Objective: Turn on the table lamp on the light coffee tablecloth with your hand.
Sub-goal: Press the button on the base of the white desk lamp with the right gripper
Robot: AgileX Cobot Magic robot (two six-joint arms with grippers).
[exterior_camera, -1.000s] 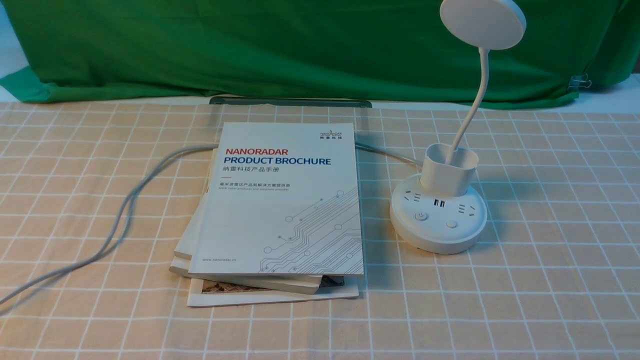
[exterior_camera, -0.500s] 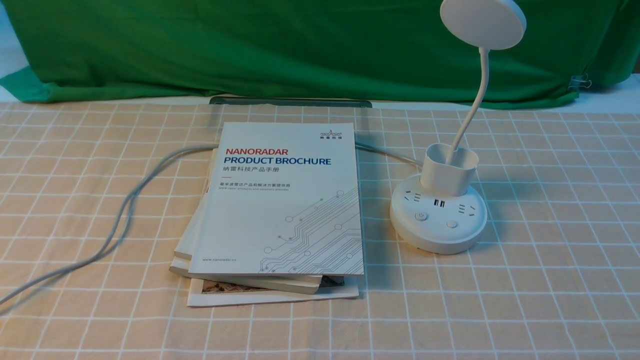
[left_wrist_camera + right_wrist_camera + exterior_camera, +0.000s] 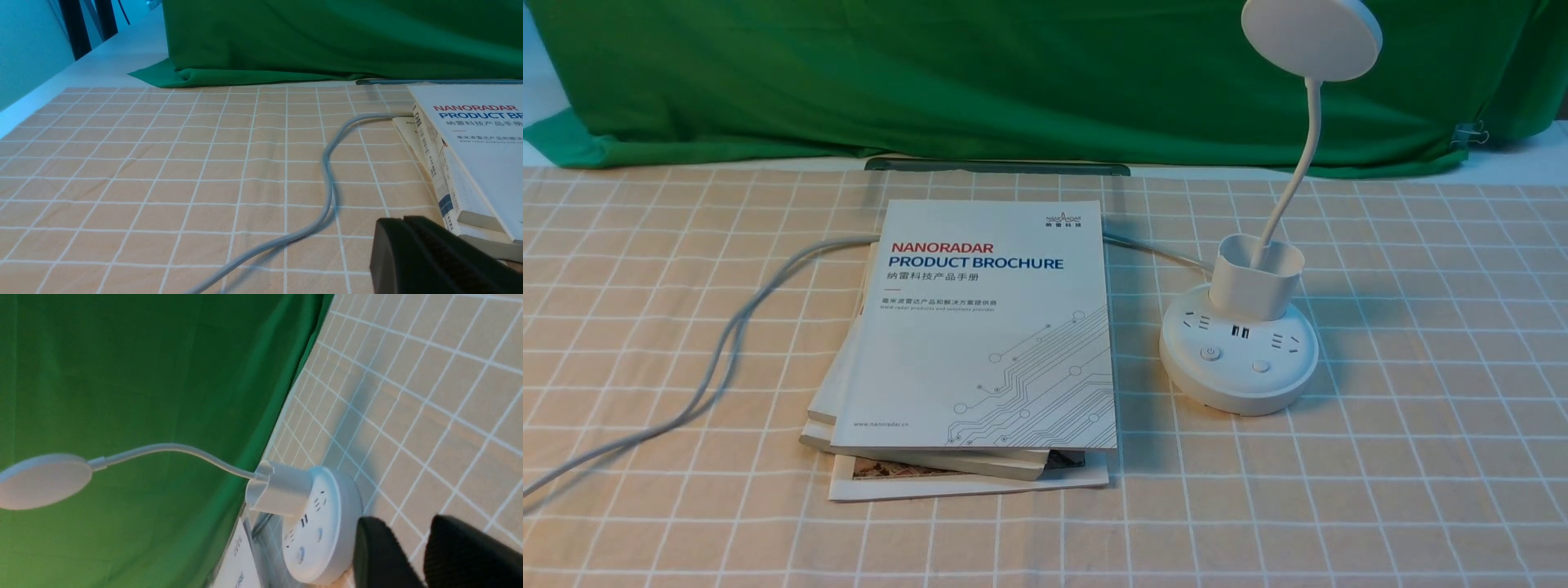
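The white table lamp (image 3: 1238, 359) stands on the light coffee tablecloth (image 3: 1421, 457), right of centre, with its round head (image 3: 1312, 33) raised on the bent neck and unlit. Two buttons (image 3: 1211, 354) sit on the front of its base. Neither gripper shows in the front view. In the right wrist view my right gripper (image 3: 408, 535) has its jaws apart and empty, above the table, well short of the lamp base (image 3: 322, 522). In the left wrist view my left gripper (image 3: 402, 222) is shut and empty above the cloth, next to the books.
A stack of brochures (image 3: 980, 327) lies left of the lamp. The lamp's grey cable (image 3: 727, 343) runs under it and off to the front left. A green cloth (image 3: 1013, 82) hangs along the back, with a dark bar (image 3: 996, 166) at its foot.
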